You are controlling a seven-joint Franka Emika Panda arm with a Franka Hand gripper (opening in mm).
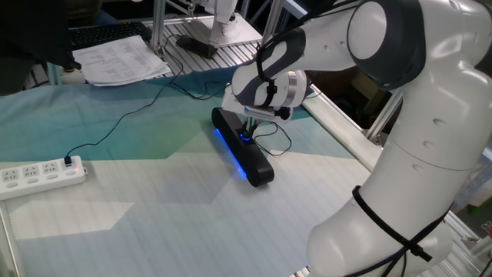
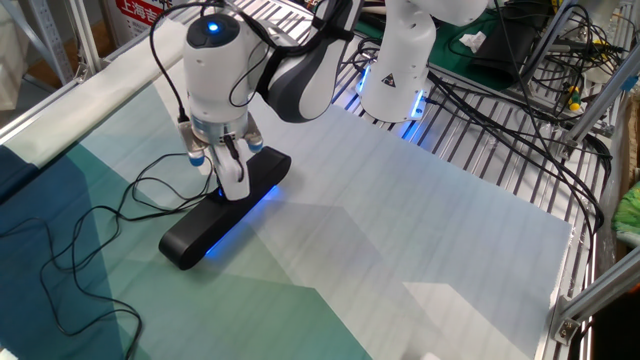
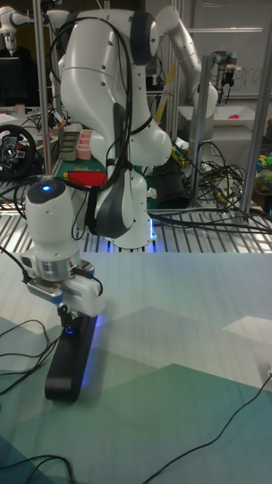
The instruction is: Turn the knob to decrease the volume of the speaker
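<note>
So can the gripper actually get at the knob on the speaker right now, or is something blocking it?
Probably yes. The gripper is already down at the middle of the speaker, fingers on either side of the knob. The thin cable lies off to the side on the cloth, not in the way.

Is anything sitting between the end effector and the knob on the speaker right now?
Nothing visible does. The end effector is already down at the knob in the middle of the speaker, fingers on either side of it. The thin black cable lies on the cloth beside the speaker, not over the dial.
</note>
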